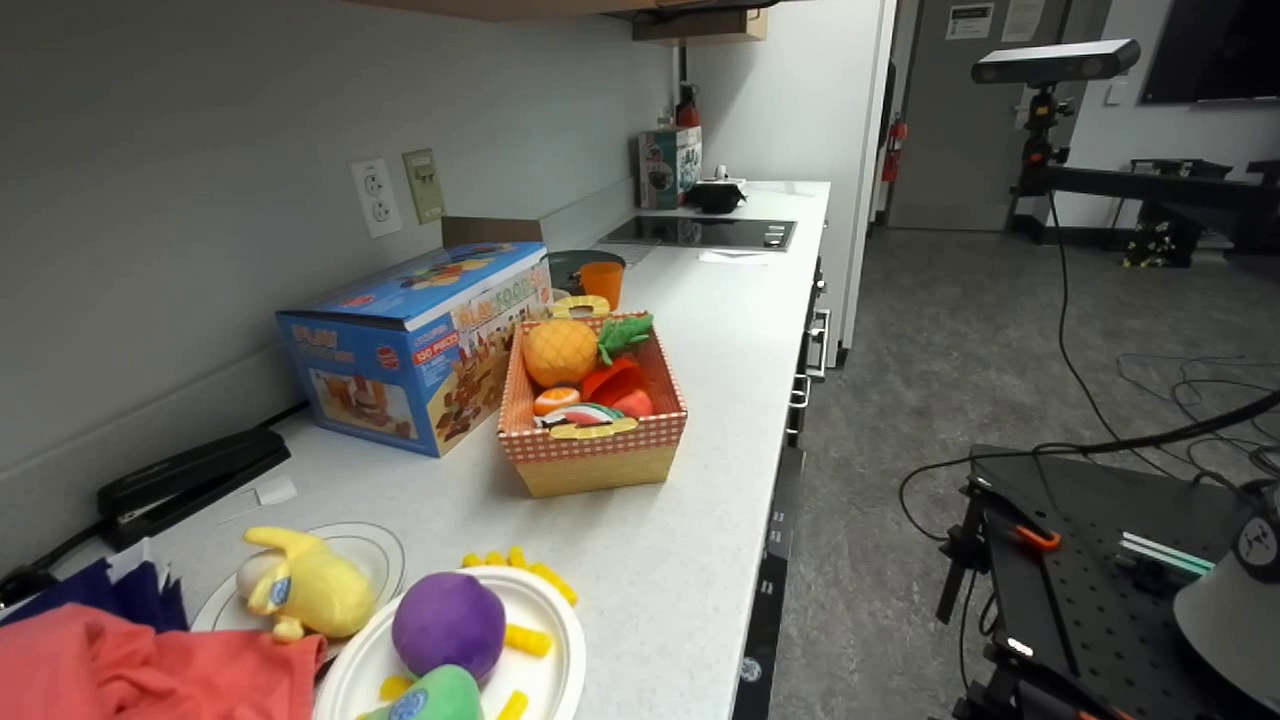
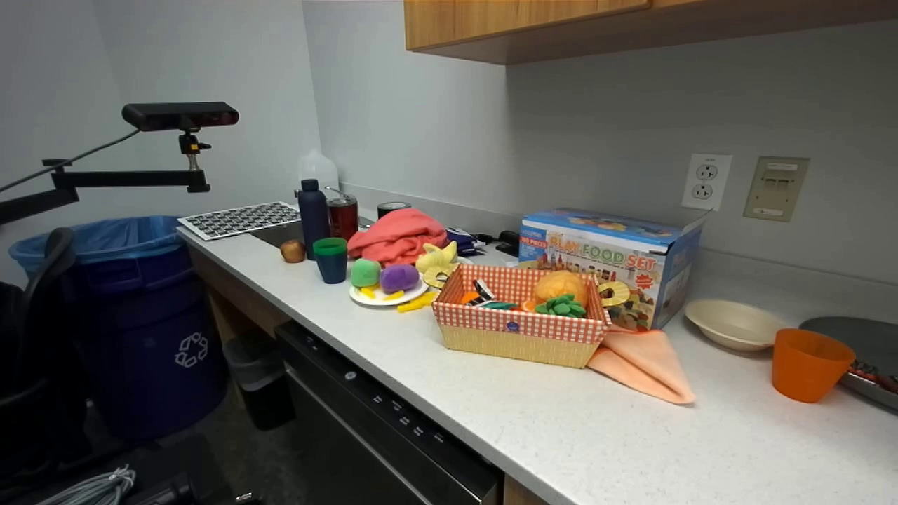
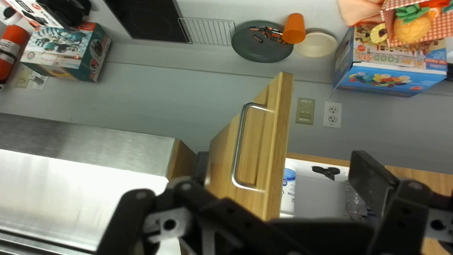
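Note:
In the wrist view, which stands upside down, my gripper (image 3: 283, 168) is open, with its black fingers wide apart. A wooden cabinet door (image 3: 277, 141) stands swung open between the fingers. Its silver bar handle (image 3: 239, 148) is on the face toward the left finger. The left finger is close to the door's face; I cannot tell if it touches. The right finger is apart from the door, in front of the open cabinet (image 3: 318, 163). Inside are a white canister with a blue lid (image 3: 288, 187) and a grey panel or box (image 3: 320, 194). The gripper is out of both exterior views.
A steel range hood (image 3: 85, 148) adjoins the cabinet. On the counter stand a checkered basket of toy food (image 2: 523, 337), a play food box (image 2: 610, 245), an orange cup (image 2: 810, 365), a bowl (image 2: 733, 324) and a plate of toys (image 1: 550, 610). A camera arm (image 1: 1055, 65) stands beyond.

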{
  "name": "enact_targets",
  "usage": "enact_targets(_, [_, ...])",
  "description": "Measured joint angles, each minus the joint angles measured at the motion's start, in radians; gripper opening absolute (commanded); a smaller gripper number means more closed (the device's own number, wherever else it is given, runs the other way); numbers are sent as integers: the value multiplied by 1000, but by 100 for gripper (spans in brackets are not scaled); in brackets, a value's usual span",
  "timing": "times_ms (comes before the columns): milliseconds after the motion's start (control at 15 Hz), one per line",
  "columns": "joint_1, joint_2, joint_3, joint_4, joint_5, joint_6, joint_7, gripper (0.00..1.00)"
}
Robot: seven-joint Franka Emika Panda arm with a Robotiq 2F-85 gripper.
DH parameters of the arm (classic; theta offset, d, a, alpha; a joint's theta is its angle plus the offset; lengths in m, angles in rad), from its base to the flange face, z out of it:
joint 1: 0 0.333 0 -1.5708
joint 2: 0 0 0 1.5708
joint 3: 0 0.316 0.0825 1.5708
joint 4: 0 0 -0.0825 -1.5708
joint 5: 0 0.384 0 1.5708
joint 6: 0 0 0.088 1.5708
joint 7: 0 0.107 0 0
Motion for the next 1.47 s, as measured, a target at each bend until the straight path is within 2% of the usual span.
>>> enact_targets(267, [139, 3, -96, 67, 23, -18, -66, 100])
enact_targets(533, [215, 3, -139, 125, 51, -61, -110, 100])
enact_targets(1467, [219, 7, -145, 140, 75, -69, -112, 100])
